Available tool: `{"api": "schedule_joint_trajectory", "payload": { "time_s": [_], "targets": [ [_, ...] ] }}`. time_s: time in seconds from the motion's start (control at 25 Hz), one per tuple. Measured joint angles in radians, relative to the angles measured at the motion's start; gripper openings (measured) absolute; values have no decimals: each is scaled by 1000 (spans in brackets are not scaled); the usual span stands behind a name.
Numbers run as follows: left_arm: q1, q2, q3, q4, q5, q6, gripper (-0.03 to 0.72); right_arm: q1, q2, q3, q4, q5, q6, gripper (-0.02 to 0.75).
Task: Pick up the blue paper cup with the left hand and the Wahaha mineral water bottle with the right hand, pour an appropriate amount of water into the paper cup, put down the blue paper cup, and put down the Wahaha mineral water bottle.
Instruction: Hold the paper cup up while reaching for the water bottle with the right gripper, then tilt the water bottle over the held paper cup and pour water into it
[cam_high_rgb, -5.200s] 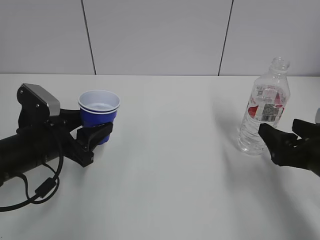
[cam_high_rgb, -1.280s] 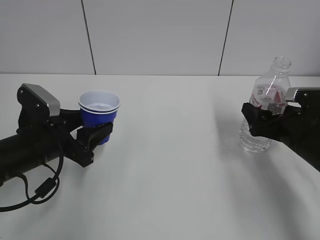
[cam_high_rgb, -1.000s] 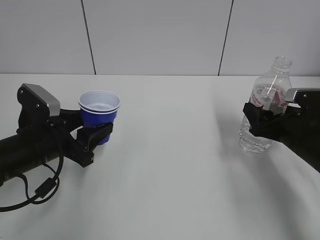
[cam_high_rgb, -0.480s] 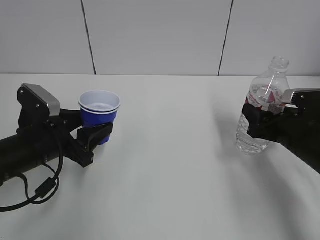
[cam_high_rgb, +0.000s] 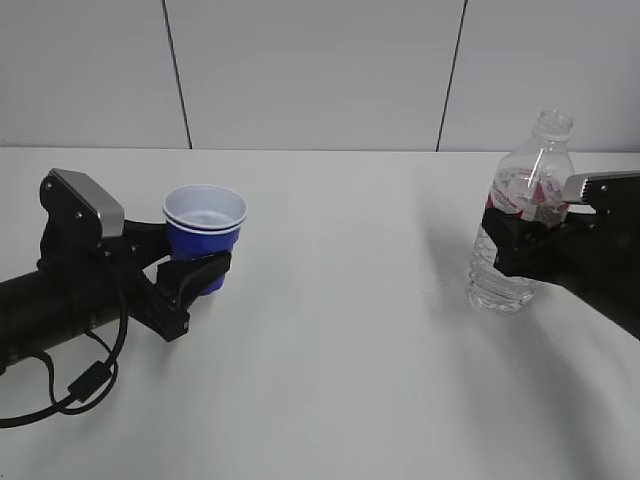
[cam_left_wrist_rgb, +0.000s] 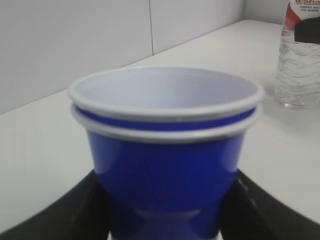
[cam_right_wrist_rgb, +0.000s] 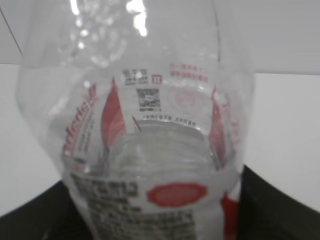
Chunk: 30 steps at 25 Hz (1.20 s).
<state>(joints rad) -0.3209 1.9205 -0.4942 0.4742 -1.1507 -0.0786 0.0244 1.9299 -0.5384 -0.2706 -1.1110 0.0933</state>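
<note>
The blue paper cup (cam_high_rgb: 204, 238), white inside with a doubled white rim, is held upright by my left gripper (cam_high_rgb: 196, 268), whose black fingers clamp its lower body well above the table. In the left wrist view the cup (cam_left_wrist_rgb: 165, 155) fills the frame between the jaws. The clear Wahaha mineral water bottle (cam_high_rgb: 520, 215), capless with a red-and-white label, is held by my right gripper (cam_high_rgb: 520, 245) around its middle, slightly tilted, its base on the table. In the right wrist view the bottle (cam_right_wrist_rgb: 150, 150) fills the frame.
The white table (cam_high_rgb: 340, 350) stretches between the two arms. A grey panelled wall (cam_high_rgb: 320, 70) stands behind. A black cable (cam_high_rgb: 85, 380) hangs from the left arm onto the table.
My right gripper closed on the bottle. My left gripper has barely moved the cup.
</note>
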Motion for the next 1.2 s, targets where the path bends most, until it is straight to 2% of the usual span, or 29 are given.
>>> {"api": "schedule_joint_trajectory", "payload": {
  "time_s": [0.24, 0.4, 0.56, 0.88, 1.2],
  "targets": [
    [0, 2, -18, 15, 0, 0, 445, 3, -93, 2, -10, 11, -15, 452],
    [-4, 50, -75, 47, 0, -3, 445, 3, -116, 2, -14, 11, -17, 452],
    [-40, 117, -153, 54, 0, -14, 445, 3, -120, 2, -19, 11, -19, 452],
    [-107, 148, -298, 99, 0, -173, 445, 3, -130, -7, -2, 15, -100, 452],
    [-153, 150, -333, 123, 0, -229, 445, 3, -130, -108, -10, 19, -183, 452]
  ]
}}
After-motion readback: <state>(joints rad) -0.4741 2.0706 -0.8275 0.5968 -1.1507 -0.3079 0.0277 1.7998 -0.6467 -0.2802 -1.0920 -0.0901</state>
